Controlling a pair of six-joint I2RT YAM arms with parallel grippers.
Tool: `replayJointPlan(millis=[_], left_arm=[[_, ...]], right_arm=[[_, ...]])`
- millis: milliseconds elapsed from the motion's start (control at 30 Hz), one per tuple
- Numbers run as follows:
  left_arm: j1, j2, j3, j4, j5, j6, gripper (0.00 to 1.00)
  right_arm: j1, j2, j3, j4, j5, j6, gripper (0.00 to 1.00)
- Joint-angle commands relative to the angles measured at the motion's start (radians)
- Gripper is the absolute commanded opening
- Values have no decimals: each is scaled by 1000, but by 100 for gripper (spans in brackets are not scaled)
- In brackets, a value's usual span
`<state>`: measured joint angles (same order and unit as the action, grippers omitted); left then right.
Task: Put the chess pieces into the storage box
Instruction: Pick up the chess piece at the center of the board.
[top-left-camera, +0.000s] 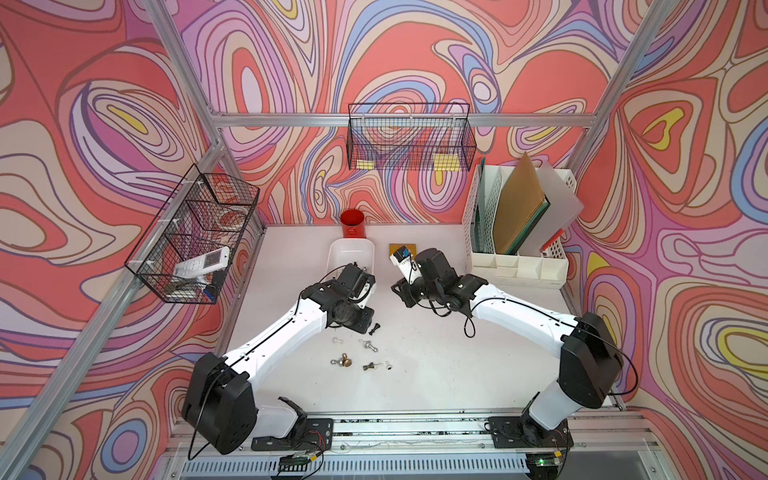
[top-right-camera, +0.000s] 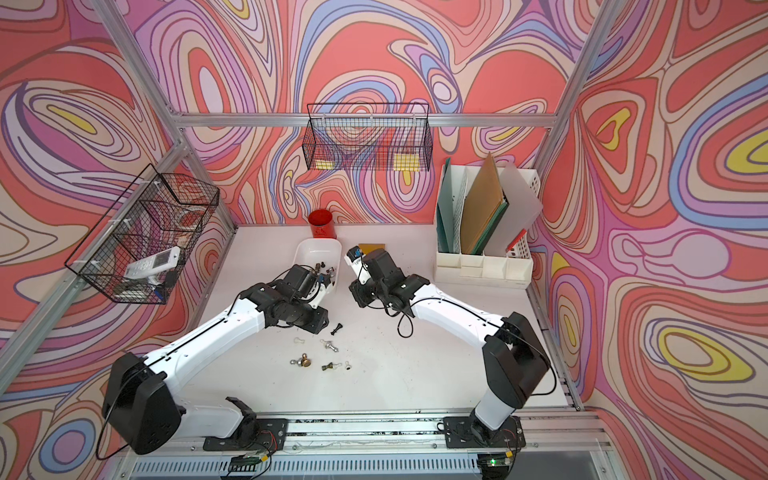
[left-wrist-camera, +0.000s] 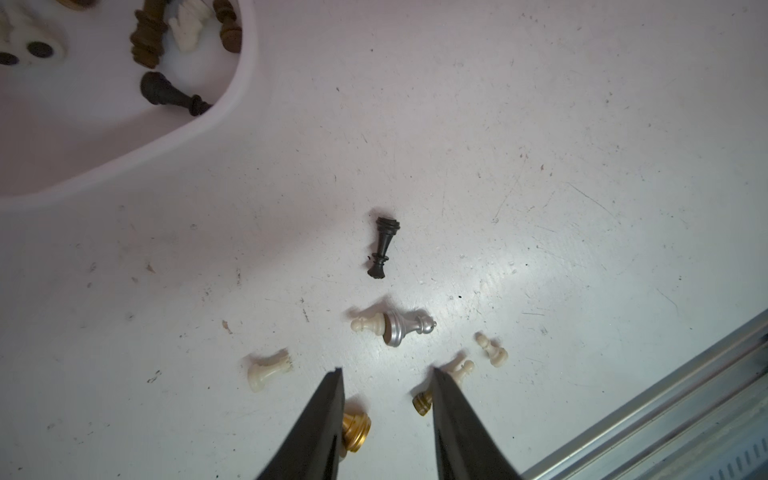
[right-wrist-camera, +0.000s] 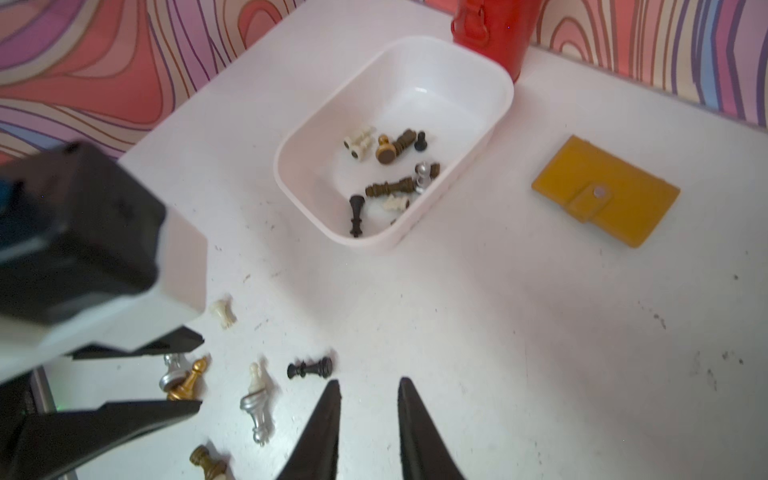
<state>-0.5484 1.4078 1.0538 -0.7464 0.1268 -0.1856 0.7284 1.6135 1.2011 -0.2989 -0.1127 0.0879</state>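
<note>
The white storage box (right-wrist-camera: 291, 137) sits at the back of the table, seen in both top views (top-left-camera: 351, 249) (top-right-camera: 318, 249), with several chess pieces (right-wrist-camera: 390, 166) lying in it. More pieces lie loose on the table: a black one (left-wrist-camera: 383, 247) (right-wrist-camera: 311, 368) (top-left-camera: 374, 329), a silver one (left-wrist-camera: 405, 328) (right-wrist-camera: 255, 409), a gold one (left-wrist-camera: 355, 430) (right-wrist-camera: 187, 382) and a white one (left-wrist-camera: 266, 370). My left gripper (left-wrist-camera: 387, 372) hangs open above the table by the black piece, holding nothing. My right gripper (right-wrist-camera: 369, 381) is open and empty, high over the table in front of the wallet.
A red cup (top-left-camera: 352, 224) stands behind the box. A yellow wallet (right-wrist-camera: 606, 191) lies to its right. A white file rack (top-left-camera: 519, 232) fills the back right corner. Wire baskets (top-left-camera: 409, 137) (top-left-camera: 195, 237) hang on the walls. A metal rail (left-wrist-camera: 665, 395) runs along the table's front edge.
</note>
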Motion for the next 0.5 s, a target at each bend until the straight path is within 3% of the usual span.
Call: replayJointPlan(millis=[0,200,467], left_arm=[[-23,78,-4,78,-10,-35,41],[-50,200,-5,184,-25,-25,41],[-51,330,29,164,-124,-12,40]], right_arm=[[3,-83,-77,37,46,27,27],[3,-168,-133,0,112,2,27],[3,-181,-137,-29,157,-27,28]])
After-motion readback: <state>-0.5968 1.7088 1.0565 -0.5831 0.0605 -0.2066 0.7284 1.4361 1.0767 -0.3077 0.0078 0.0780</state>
